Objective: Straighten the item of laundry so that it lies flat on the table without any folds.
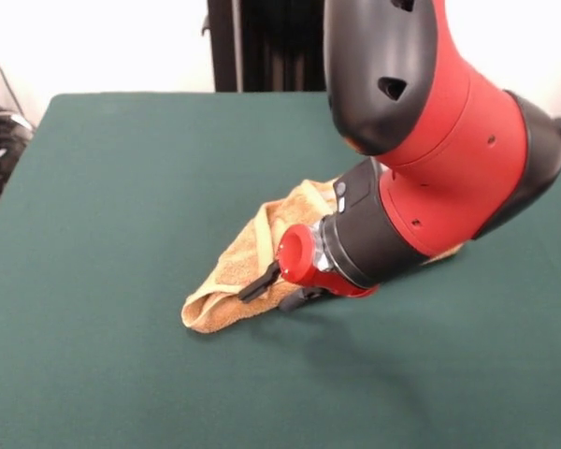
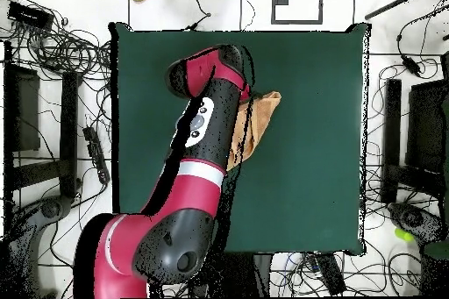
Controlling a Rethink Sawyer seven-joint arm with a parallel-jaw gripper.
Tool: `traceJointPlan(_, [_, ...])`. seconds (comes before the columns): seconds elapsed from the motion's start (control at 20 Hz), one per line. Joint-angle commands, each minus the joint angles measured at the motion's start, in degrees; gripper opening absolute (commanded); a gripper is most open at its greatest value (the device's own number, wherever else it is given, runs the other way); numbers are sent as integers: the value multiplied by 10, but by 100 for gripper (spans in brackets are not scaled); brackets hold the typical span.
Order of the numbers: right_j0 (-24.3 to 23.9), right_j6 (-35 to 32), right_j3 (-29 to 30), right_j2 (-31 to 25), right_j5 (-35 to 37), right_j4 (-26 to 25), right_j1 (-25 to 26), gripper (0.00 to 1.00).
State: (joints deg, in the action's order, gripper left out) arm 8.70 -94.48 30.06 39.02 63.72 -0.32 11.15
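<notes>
The orange-tan towel (image 1: 234, 271) lies bunched and folded near the middle of the green table (image 1: 122, 187). One end forms a rounded lump toward the front left, and the rest runs back under the arm. My gripper (image 1: 280, 290) is low over the towel's middle and points down-left. Its black fingers (image 1: 259, 281) stand apart, resting on or just over the cloth, with nothing visibly pinched. In the overhead view only a strip of the towel (image 2: 261, 116) shows beside the arm on the table (image 2: 307, 181). The gripper is hidden there under the wrist.
The red and black arm (image 1: 430, 140) reaches in from the top right and hides the towel's far part. Cables and stands (image 2: 53, 50) surround the table on the floor.
</notes>
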Motion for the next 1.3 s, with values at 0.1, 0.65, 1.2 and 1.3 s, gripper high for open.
traceJointPlan(0.1, [26,-67,48,-9,78,-18,-20,100])
traceJointPlan(0.65, [26,-63,77,-24,56,-34,-40,100])
traceJointPlan(1.2, [16,-102,82,-41,-7,-50,-14,100])
traceJointPlan(1.3, [12,-102,74,-46,-3,-47,-8,100])
